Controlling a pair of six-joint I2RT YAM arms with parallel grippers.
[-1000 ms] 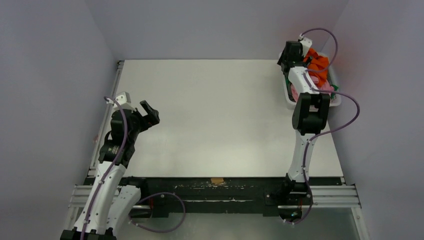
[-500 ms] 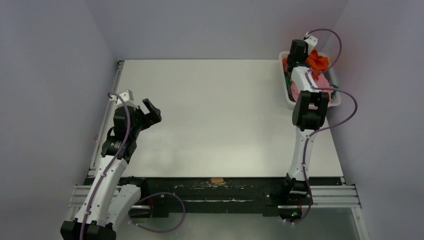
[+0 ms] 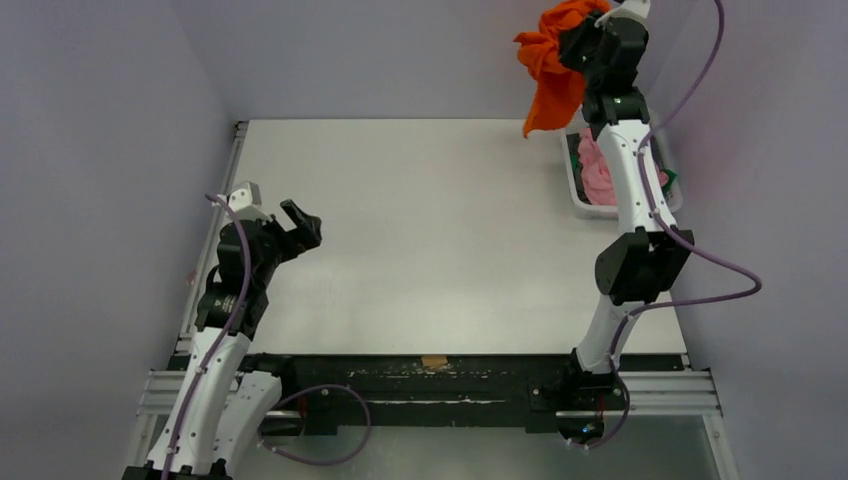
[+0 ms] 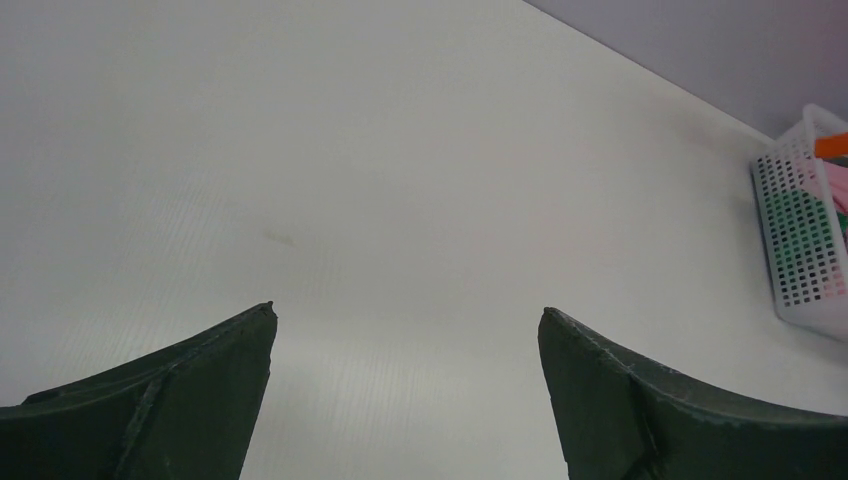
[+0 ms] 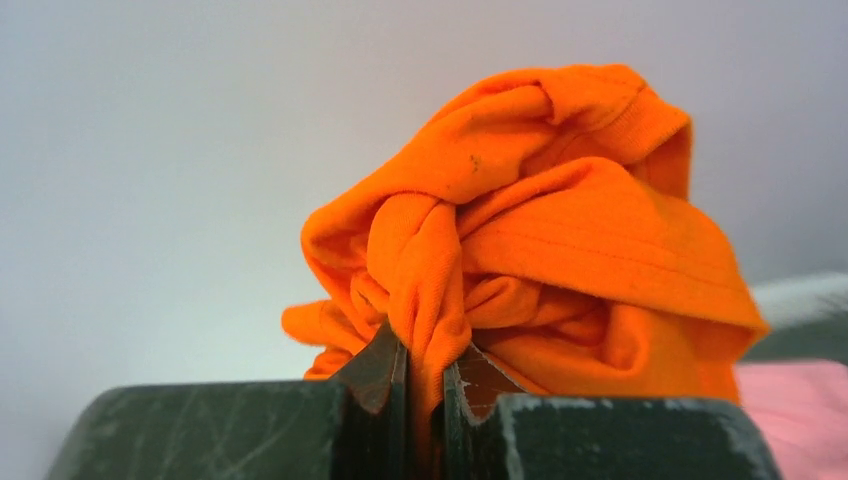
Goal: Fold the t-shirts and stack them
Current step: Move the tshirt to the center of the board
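The two fingers of the right gripper (image 5: 425, 350) are pressed together on a twisted fold of the orange t-shirt (image 5: 560, 230). Only a thin rope of cloth sits between them. The rest of the shirt bunches up in a ball in front of the fingers.

From above, the shirt hangs high in the air at the far right, over the far edge of the table (image 3: 430, 230). One loose corner points down, just left of the white basket (image 3: 578, 205). A pink t-shirt (image 3: 598, 175) lies in that basket, with a bit of dark green cloth beside it.

The left gripper (image 4: 408, 315) has its fingers spread wide and holds nothing. It hovers over the bare left side of the table.

The shirt looks soft, light and floppy. It will not break, but it sags and crumples, and a thin pinch like this could slip. I think it should be laid flat first. Then a good place to hold it is a shoulder or the bottom hem, one corner for each gripper.
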